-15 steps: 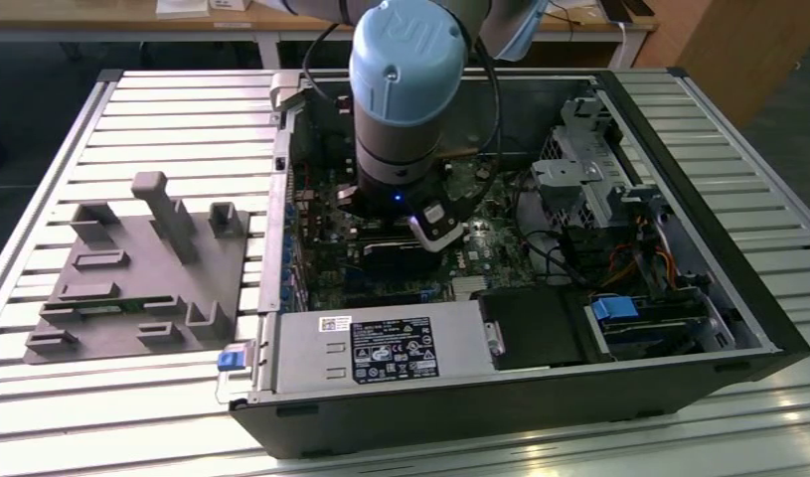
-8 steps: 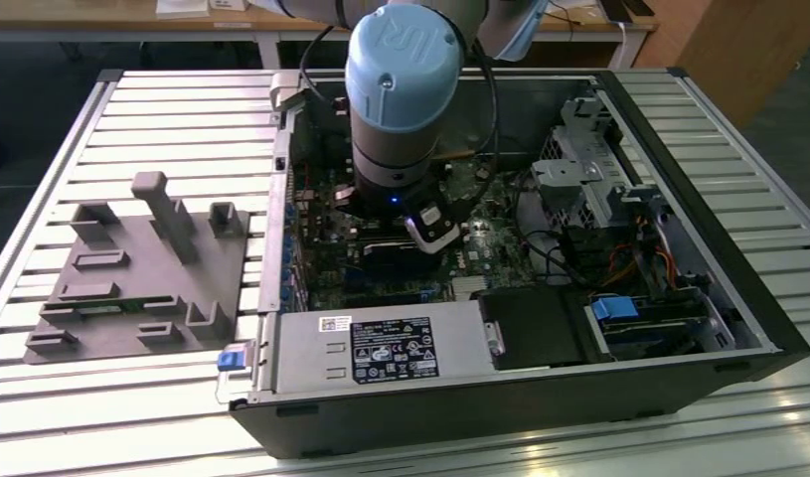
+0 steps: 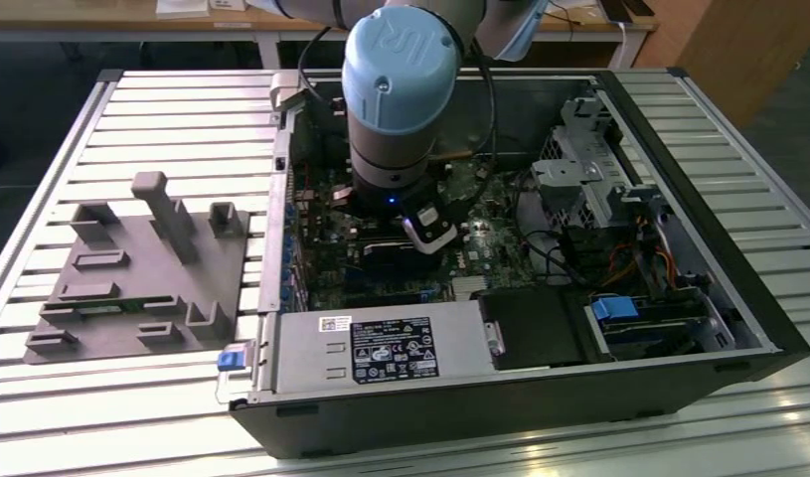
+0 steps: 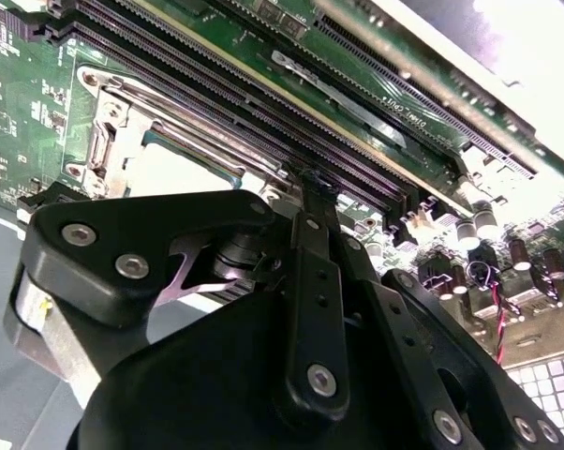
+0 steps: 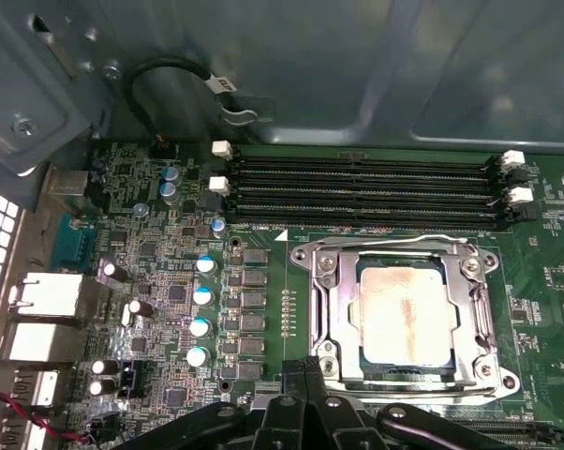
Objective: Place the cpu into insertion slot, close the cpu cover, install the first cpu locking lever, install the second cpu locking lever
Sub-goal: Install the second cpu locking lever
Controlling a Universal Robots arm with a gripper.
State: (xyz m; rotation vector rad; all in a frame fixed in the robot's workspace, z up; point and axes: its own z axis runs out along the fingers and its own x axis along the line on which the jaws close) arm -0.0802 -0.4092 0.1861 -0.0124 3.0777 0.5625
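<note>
A slatted metal counter (image 3: 60,169) carries the open computer case (image 3: 723,298). The arm reaches straight down into it, its claw (image 5: 305,370) together just at the socket's edge. The chip (image 5: 406,314) lies in the socket (image 5: 329,281), under the metal frame (image 5: 474,319); memory slots (image 5: 357,192) run close beside.

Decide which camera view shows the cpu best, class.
The first wrist view: the cpu shows face-on inside its metal frame. The second wrist view catches a pale slice of it behind the tool; in the exterior view the arm blocks it.
</note>
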